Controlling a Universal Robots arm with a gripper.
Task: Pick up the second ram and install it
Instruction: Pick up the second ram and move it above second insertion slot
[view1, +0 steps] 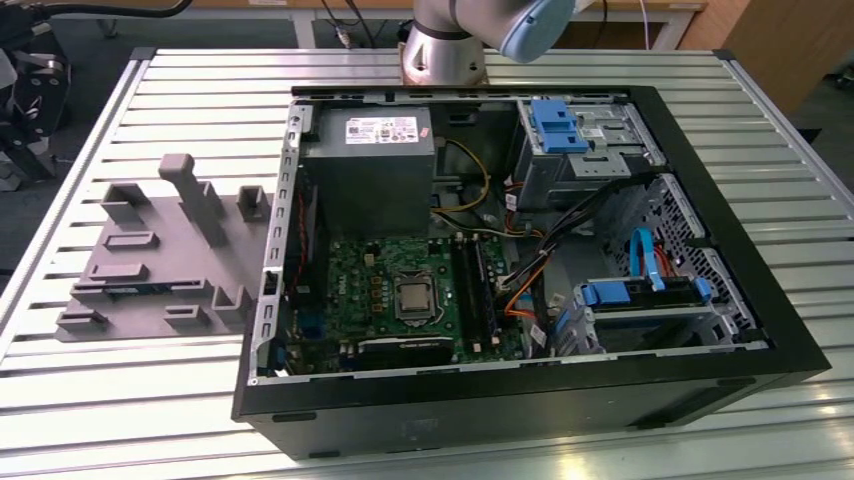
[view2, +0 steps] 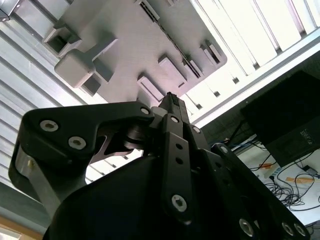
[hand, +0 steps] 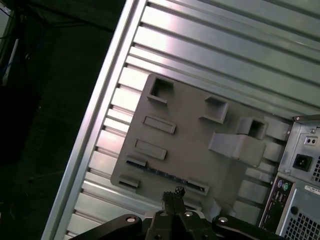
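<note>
The second ram (hand: 166, 175) is a thin dark stick lying flat in a slot of the grey holder block (hand: 195, 135). In the exterior view it shows as a bluish strip (view1: 127, 288) near the block's front edge. My gripper (hand: 173, 193) hangs well above that block with its fingertips pressed together and nothing between them. In the first wrist view the tips sit just beside the stick's line. The second wrist view shows the same shut gripper (view2: 172, 100) over the holder block (view2: 125, 45). The long black slots (view1: 475, 290) lie on the green motherboard (view1: 387, 290).
The open black computer case (view1: 534, 400) sits on the slatted metal table (view1: 147, 390), at the exterior view's right of the holder block. Inside are a grey power supply (view1: 367, 170), blue drive brackets (view1: 641, 290) and loose cables. The arm's base (view1: 447, 45) stands behind the case.
</note>
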